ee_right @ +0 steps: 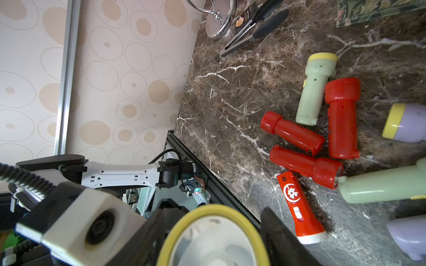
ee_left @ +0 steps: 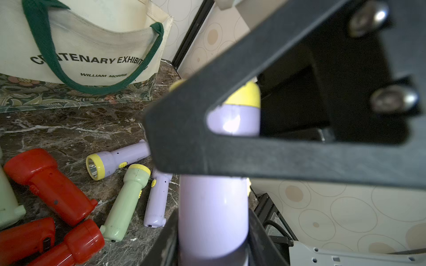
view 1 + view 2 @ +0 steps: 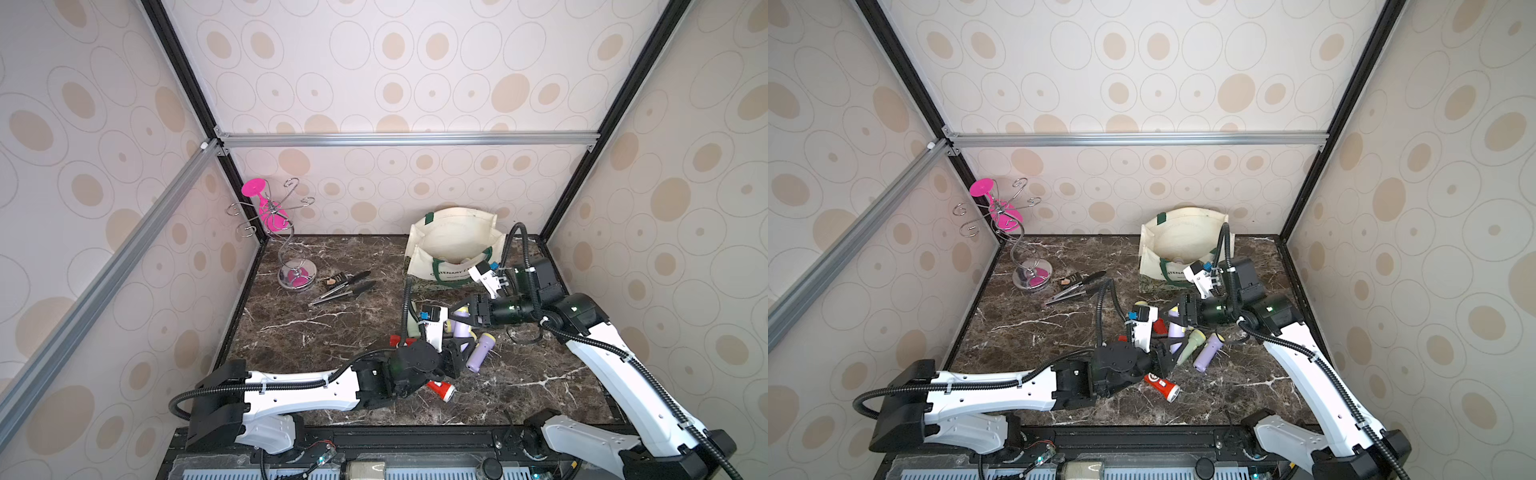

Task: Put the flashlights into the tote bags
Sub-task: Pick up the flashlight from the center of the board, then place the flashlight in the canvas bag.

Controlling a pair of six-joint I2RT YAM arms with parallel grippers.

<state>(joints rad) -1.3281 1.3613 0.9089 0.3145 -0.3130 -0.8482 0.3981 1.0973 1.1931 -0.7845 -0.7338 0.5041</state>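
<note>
Gripping a lilac flashlight (image 2: 213, 214) by the rear of its body, the left pincer (image 2: 213, 240) is holding it clear of the desk (image 3: 332, 332), with both jaws clamped on the lilac plastic. The right pincer (image 1: 214, 232) is meeting it from the opposite end. Its two black jaws are sitting on either side of the yellow head and are closing on it, but this pincer is not yet clamped on the same flashlight. In the right wrist view the lens is facing straight into the camera. Both pincers are standing over the near right part of the desk, in front of the tote bag (image 3: 453, 237). The bag is standing upright at the far right of the desk, its mouth open, with one dark green handle hanging over the printed front. The other flashlights (image 2: 117, 159) are lying loose on the desk around the pincers: three red, two pale green and two lilac flashlights close together, and a white-headed red flashlight (image 3: 441, 390) nearer the front edge. Black-handled tongs (image 3: 345, 291) are lying well apart on the far left, beside a wire stand (image 3: 297, 276) that is carrying a pink glass (image 3: 268, 214).
</note>
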